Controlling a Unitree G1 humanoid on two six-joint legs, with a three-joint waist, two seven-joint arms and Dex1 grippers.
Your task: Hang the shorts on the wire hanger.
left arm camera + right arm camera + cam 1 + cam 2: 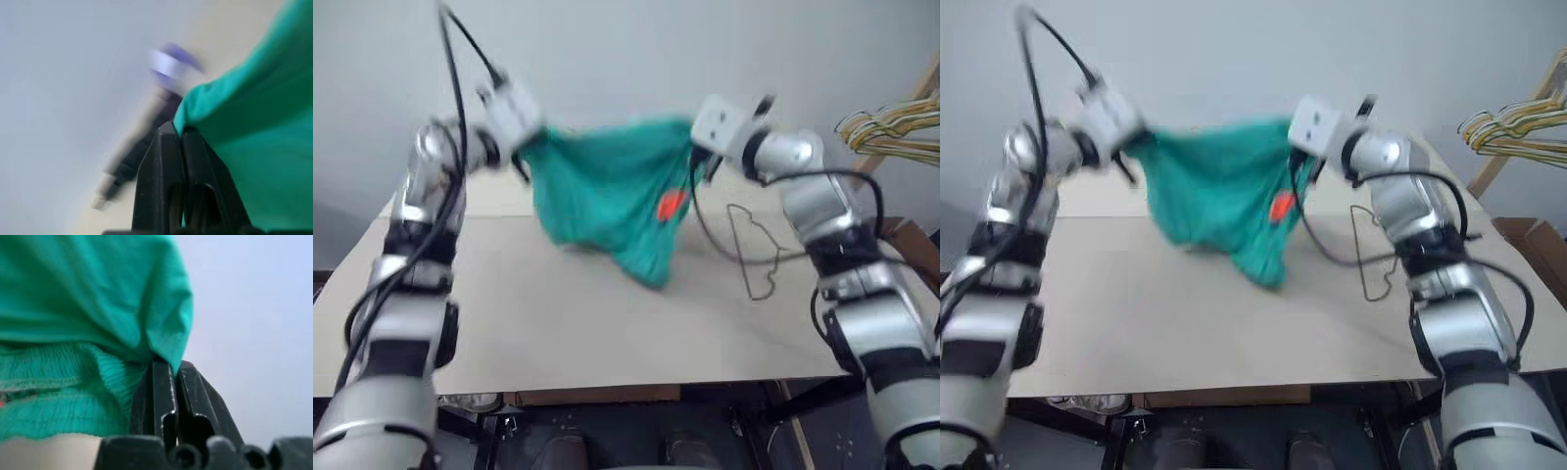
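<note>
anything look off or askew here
Nothing damaged. The shorts hang lopsided between the left gripper and right gripper, one end sagging to the table; the wire hanger lies flat, unused.

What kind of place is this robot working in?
Probably an indoor test setup rather than a home: a bare table against a plain wall, a bunch of hangers on a rack, a cardboard box nearby.

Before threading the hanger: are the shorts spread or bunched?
Spread: the shorts hang stretched between both grippers, the lower part sagging to the table.

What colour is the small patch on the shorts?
Orange-red, on the teal-green shorts; the patch shows best in the left eye view.
</note>
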